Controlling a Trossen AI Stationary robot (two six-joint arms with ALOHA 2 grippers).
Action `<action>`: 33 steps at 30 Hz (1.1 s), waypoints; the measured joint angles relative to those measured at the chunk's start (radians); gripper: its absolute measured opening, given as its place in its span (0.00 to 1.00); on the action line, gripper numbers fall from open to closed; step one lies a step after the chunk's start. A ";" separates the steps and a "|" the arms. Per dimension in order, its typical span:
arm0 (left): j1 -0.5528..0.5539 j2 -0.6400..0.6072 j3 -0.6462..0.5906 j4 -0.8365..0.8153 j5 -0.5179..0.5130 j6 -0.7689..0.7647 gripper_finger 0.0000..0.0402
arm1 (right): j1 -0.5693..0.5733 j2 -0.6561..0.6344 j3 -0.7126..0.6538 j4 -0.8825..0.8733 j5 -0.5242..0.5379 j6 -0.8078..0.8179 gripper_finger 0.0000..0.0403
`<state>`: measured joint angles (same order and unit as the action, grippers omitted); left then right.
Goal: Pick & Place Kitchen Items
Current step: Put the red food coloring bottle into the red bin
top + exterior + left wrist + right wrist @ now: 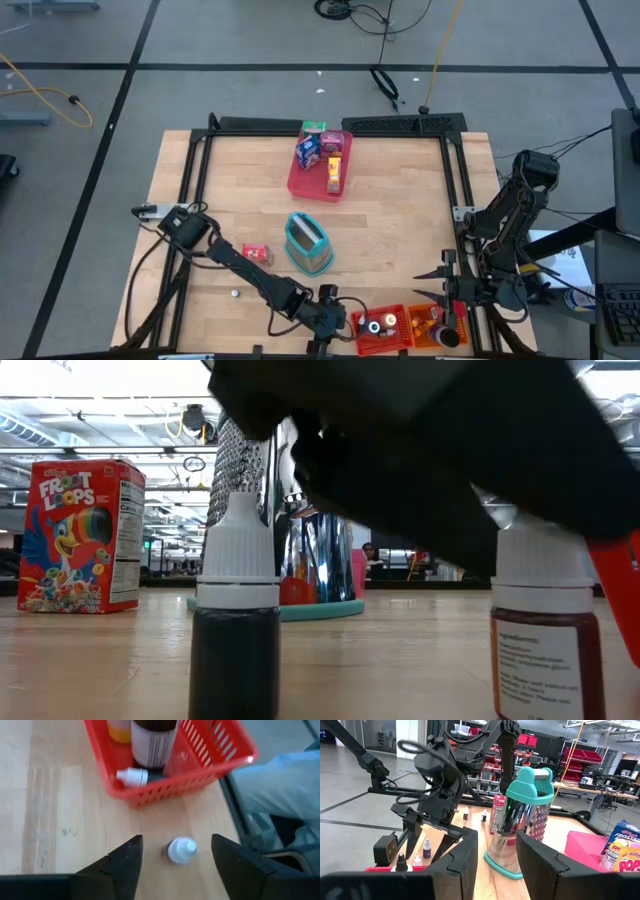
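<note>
My left pincer (175, 865) hovers spread wide at the tabletop's (60, 810) near edge, empty. A small white-capped bottle (180, 851) lies between its fingers, untouched, just beside the red basket (165, 790). My right pincer (495, 855) waits half-open, holding nothing.

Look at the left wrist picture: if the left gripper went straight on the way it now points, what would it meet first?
Most likely the small white-capped bottle, standing on the table between the left gripper's open jaws. The red basket lies beyond it, though depth is hard to judge.
</note>
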<state>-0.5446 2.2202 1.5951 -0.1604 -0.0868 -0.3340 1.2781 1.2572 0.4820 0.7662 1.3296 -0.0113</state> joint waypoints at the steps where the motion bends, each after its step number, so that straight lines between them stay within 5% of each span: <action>1: 0.000 0.004 -0.001 -0.003 0.000 0.004 0.56 | 0.000 0.000 0.000 0.000 0.001 0.000 0.31; 20: 0.002 0.021 -0.001 0.010 0.013 0.084 0.09 | 0.000 0.000 0.000 0.000 0.000 0.000 0.31; 33: 0.003 -0.004 -0.001 -0.005 0.029 0.091 0.09 | 0.000 0.000 0.000 0.000 0.000 0.000 0.31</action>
<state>-0.5419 2.2166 1.5940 -0.1658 -0.0582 -0.2432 1.2781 1.2572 0.4824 0.7662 1.3297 -0.0109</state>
